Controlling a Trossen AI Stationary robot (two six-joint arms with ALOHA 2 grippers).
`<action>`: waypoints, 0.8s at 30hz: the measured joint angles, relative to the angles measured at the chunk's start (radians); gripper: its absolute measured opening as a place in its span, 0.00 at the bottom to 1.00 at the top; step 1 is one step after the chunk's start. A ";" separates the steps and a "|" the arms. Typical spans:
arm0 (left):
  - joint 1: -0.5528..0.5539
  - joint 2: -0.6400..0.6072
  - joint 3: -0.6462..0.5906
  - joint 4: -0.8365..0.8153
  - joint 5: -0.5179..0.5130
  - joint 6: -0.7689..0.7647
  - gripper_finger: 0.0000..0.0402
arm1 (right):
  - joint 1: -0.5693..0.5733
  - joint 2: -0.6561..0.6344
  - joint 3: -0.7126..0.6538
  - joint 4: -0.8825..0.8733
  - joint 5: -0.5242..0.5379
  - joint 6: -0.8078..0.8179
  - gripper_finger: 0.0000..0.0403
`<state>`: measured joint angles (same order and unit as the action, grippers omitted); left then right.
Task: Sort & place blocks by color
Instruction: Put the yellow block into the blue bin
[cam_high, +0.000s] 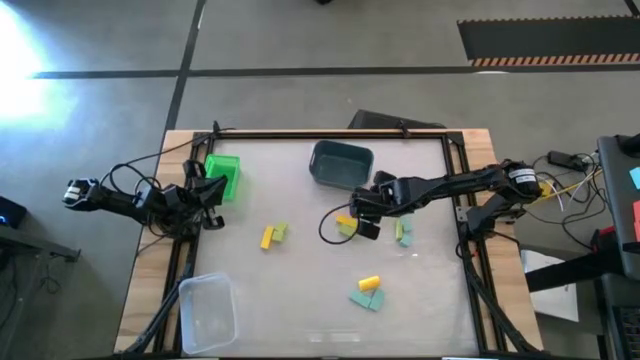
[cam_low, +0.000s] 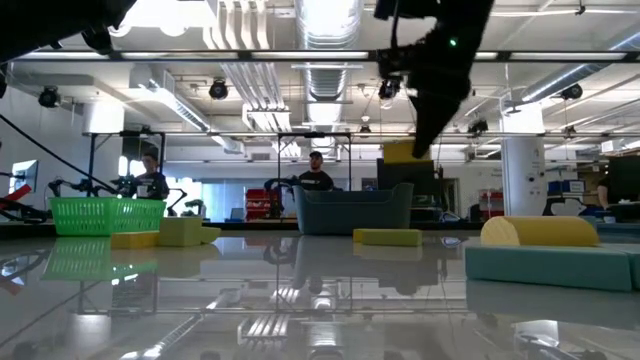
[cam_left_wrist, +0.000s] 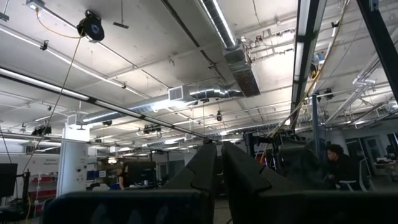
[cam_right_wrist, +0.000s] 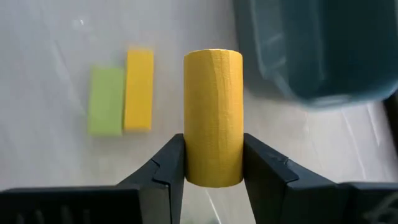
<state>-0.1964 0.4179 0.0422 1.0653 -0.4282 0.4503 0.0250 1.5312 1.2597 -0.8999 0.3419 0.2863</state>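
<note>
The right gripper, clamped low on a yellow block above mid-table near the teal bin, probably risks it pivoting loose; the left gripper waits shut.

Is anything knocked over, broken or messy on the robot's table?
Nothing looks broken or spilled. The small yellow, lime and teal blocks lie scattered on the table, unsorted. The bright green basket, dark teal bin and clear plastic tub stand upright. The right tool holds a yellow cylinder block.
</note>
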 joint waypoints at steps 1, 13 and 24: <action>0.000 0.000 0.000 0.000 0.000 0.000 0.03 | -0.009 0.004 0.024 -0.001 0.000 -0.014 0.28; 0.000 -0.002 -0.001 0.000 0.000 0.000 0.03 | -0.224 0.108 0.192 0.045 -0.007 -0.261 0.28; 0.000 -0.002 -0.001 0.000 0.000 0.001 0.03 | -0.417 0.291 0.220 0.273 -0.167 -0.443 0.28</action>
<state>-0.1964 0.4161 0.0414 1.0653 -0.4282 0.4514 -0.3917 1.8225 1.4802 -0.6270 0.1746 -0.1564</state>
